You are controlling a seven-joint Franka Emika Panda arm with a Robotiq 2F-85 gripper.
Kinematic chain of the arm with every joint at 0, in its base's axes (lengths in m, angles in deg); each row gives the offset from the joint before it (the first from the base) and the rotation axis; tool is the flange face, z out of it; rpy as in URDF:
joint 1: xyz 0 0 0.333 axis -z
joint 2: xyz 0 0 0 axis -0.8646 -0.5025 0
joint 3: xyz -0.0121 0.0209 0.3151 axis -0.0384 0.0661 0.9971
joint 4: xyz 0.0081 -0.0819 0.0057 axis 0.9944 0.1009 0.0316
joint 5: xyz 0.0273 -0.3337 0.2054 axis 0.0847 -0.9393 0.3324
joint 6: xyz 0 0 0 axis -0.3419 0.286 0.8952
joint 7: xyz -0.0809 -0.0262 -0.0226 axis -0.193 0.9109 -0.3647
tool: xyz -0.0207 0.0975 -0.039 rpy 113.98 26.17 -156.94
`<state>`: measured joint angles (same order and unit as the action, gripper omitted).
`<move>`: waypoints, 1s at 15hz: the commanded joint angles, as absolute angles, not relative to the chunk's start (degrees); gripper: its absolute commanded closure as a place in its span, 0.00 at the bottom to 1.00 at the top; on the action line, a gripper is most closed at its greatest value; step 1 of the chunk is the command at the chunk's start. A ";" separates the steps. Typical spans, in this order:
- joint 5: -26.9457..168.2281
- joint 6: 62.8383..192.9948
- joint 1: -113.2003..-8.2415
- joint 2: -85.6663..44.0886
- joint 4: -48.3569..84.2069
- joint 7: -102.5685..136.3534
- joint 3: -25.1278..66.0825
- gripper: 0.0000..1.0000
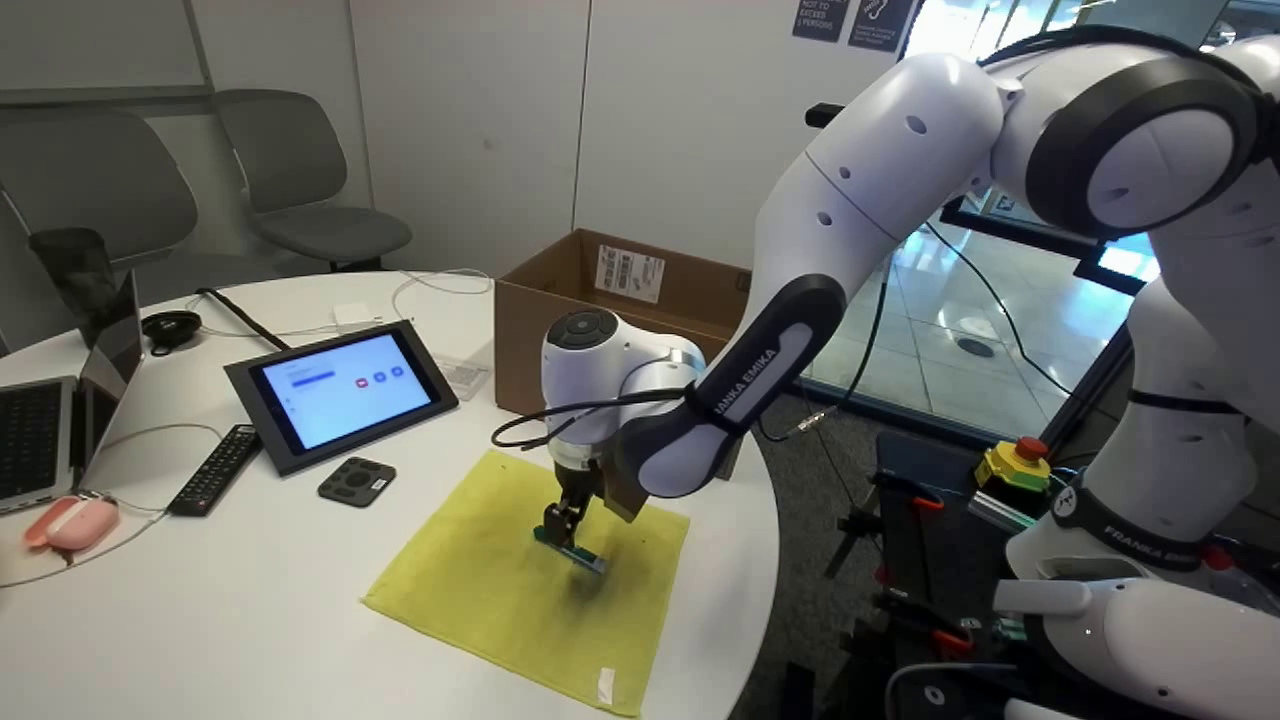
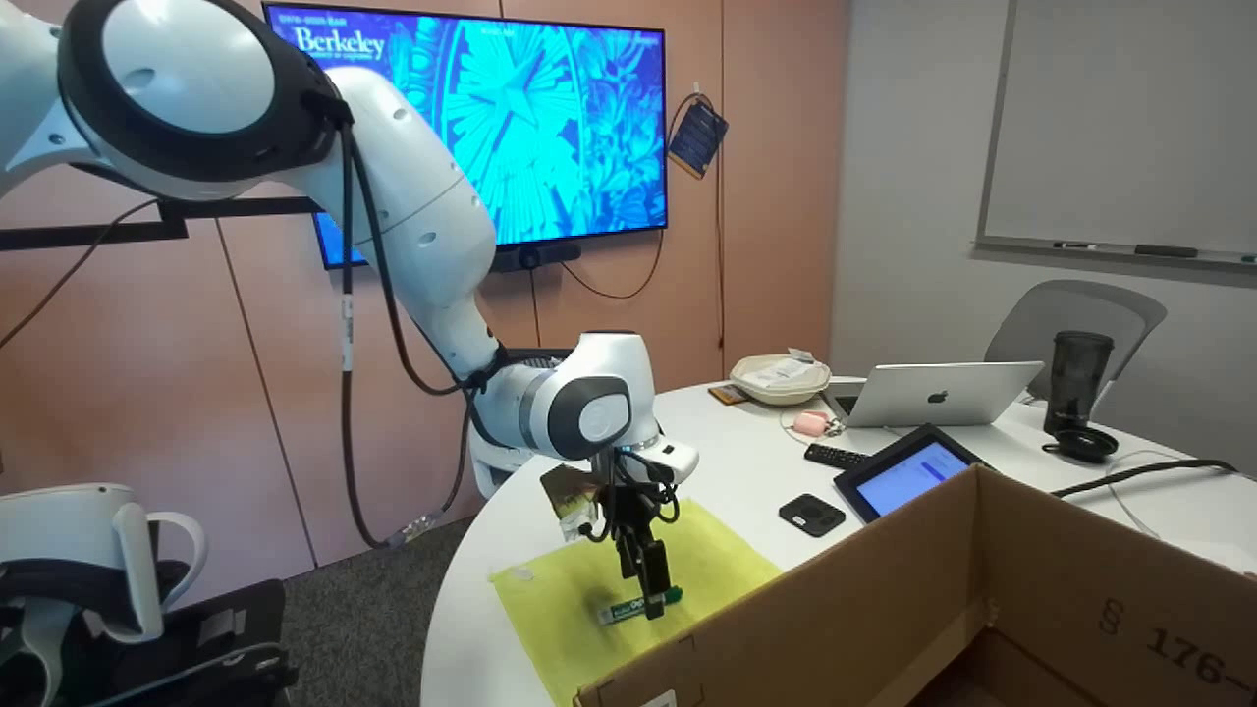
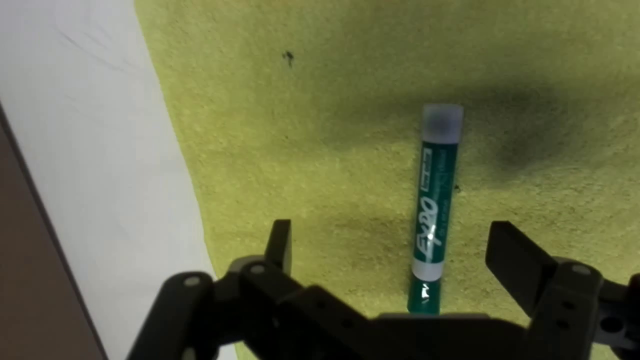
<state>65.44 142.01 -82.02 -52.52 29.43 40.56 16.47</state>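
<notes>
The black two-fingered gripper (image 3: 390, 237) stands wide, its fingers (image 3: 520, 265) well apart; between them, touching neither and nearer to one than to the other, is a green cylindrical dry-erase marker with a white end and a white band (image 3: 435, 200); in both exterior views it pokes out on either side of the gripper's tip, though from here I can't tell whether its whole length rests on the fabric; beneath the gripper spreads a four-cornered yellow cloth (image 1: 480, 590), lying on a round white table (image 1: 250, 620); near the gripper stands an open-topped brown cardboard box (image 1: 525, 350); off to another side of it sits a flat, black, rounded puck (image 1: 357, 481); beyond that, farther from the gripper, are a dark-framed tablet with a lit screen (image 1: 345, 390), a long black remote (image 1: 213, 470) and a silver metal laptop (image 2: 943, 395).
</notes>
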 commanded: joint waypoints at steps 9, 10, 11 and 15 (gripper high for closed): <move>67.01 140.53 -74.68 -40.50 45.78 34.81 18.67 0.00; 67.03 140.84 -74.79 -40.98 46.03 35.56 18.49 0.00; 67.08 141.31 -74.97 -41.77 46.11 36.39 18.27 0.00; 67.34 141.81 -75.69 -45.55 45.51 39.56 17.63 0.00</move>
<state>66.05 140.31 -75.44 -43.86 45.27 37.52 17.66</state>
